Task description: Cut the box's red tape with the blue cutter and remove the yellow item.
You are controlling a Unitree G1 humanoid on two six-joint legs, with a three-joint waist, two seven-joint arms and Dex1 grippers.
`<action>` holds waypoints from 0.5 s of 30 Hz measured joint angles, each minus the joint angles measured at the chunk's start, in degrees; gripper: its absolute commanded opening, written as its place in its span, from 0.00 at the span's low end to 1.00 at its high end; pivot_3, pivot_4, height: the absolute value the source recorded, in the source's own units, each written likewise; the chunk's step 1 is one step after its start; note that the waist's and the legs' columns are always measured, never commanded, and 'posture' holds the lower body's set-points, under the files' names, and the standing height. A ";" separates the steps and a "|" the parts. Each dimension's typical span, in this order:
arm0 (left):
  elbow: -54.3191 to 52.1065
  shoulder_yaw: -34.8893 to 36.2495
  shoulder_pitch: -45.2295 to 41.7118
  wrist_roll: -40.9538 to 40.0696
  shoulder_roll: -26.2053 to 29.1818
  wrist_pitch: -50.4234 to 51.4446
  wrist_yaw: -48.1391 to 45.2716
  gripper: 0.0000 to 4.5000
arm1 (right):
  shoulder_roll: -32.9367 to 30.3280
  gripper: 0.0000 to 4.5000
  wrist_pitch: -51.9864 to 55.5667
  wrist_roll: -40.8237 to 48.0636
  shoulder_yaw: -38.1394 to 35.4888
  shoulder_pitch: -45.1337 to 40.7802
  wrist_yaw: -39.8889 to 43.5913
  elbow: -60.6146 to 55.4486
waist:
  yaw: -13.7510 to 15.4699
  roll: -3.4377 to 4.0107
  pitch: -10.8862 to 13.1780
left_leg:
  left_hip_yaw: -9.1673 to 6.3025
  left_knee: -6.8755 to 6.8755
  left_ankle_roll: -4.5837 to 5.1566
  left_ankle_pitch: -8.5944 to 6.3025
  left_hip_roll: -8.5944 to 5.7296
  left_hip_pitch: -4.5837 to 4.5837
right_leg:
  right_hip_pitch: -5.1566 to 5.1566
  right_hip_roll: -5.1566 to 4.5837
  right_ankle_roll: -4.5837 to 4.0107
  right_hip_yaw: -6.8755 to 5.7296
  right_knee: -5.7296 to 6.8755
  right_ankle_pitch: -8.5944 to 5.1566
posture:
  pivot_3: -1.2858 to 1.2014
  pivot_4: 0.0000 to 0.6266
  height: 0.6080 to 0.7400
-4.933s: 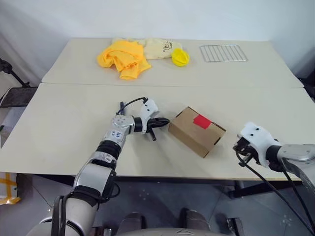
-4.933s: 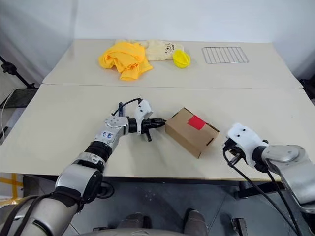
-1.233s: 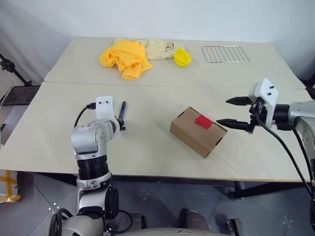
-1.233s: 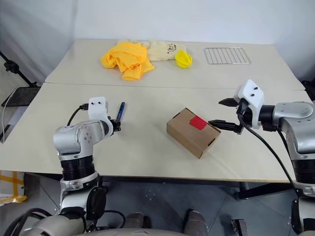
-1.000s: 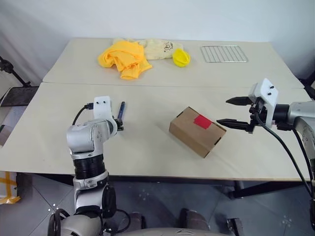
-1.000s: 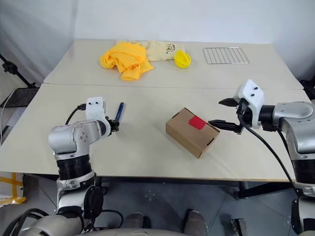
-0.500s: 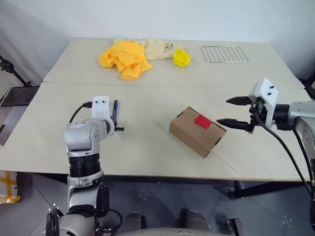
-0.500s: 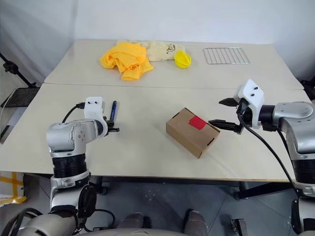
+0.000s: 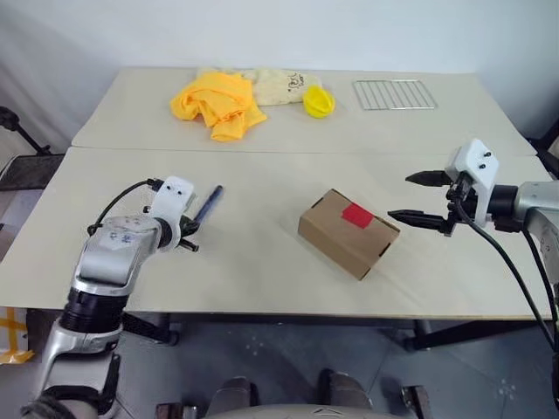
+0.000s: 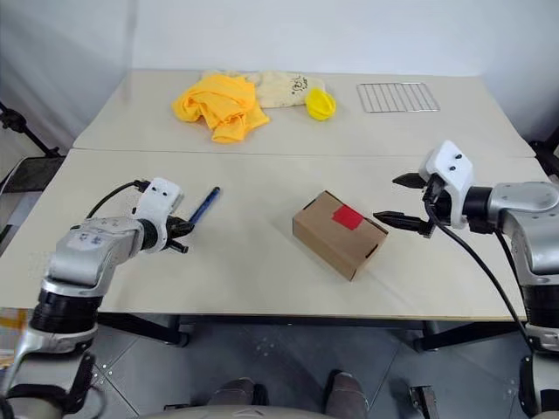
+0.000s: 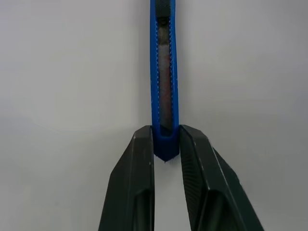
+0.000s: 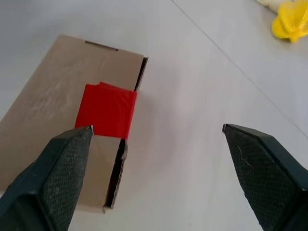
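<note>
The brown box [image 9: 349, 234] lies on the near table, right of centre, with the red tape [image 9: 356, 215] across its top seam at the right end. The yellow item is hidden; the box is taped closed. My left gripper [image 9: 186, 229] is at the near left, shut on the rear end of the blue cutter [image 9: 207, 202], which juts forward from between the fingers [image 11: 139, 159] and slants toward the right. The cutter [image 11: 164, 72] sits straight along the gripper line. My right gripper [image 9: 417, 196] hovers just right of the box, open wide, with the red tape [image 12: 106, 109] ahead of it.
On the far table lie a yellow cloth [image 9: 212, 100], a cream cloth [image 9: 275, 85], a small yellow rounded object [image 9: 318, 101] and a wire rack [image 9: 394, 93]. A seam [image 9: 288, 153] divides the two tables. Bare tabletop lies between the cutter and the box.
My left gripper has closed on the cutter, its wrist has rolled and the elbow has swung out to the left; the cutter now slants toward the right. The right arm has risen and its gripper has opened wide.
</note>
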 measured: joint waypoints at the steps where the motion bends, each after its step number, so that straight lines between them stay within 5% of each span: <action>1: -0.06 -0.05 1.55 -0.32 1.97 -4.35 -3.38 0.10 | -0.07 1.00 0.14 0.15 -0.42 0.10 0.04 -0.26 | 0.04 0.00 0.00 | 0.00 0.00 0.00 0.00 0.00 0.00 | -0.01 0.00 0.00 0.00 0.00 0.00 | 0.52 0.24 1.00; 8: 0.54 3.24 11.01 -5.18 6.46 -32.66 -23.84 0.10 | -0.87 1.00 4.07 2.03 -0.76 1.03 -0.14 -7.52 | 0.49 0.01 0.00 | 0.02 -0.01 0.00 0.00 0.01 -0.02 | -0.02 0.01 -0.01 -0.02 0.00 0.00 | 0.52 0.24 1.00; 13: 5.08 2.18 13.89 -4.66 10.04 -47.56 -36.22 0.10 | -3.34 1.00 15.87 9.28 -0.83 2.35 -1.31 -24.12 | 0.58 0.10 0.06 | 0.03 -0.07 0.02 -0.02 0.02 -0.01 | -0.07 0.01 -0.02 -0.02 0.03 -0.01 | 0.52 0.24 1.00; 15: 5.75 0.68 12.99 -3.89 8.39 -50.29 -37.00 0.10 | -3.07 0.91 17.35 11.21 0.48 2.47 -1.90 -30.37 | 0.82 0.09 0.06 | 0.02 -0.05 0.06 -0.04 0.01 -0.03 | -0.06 0.00 -0.02 -0.02 0.04 -0.01 | 0.52 0.24 1.00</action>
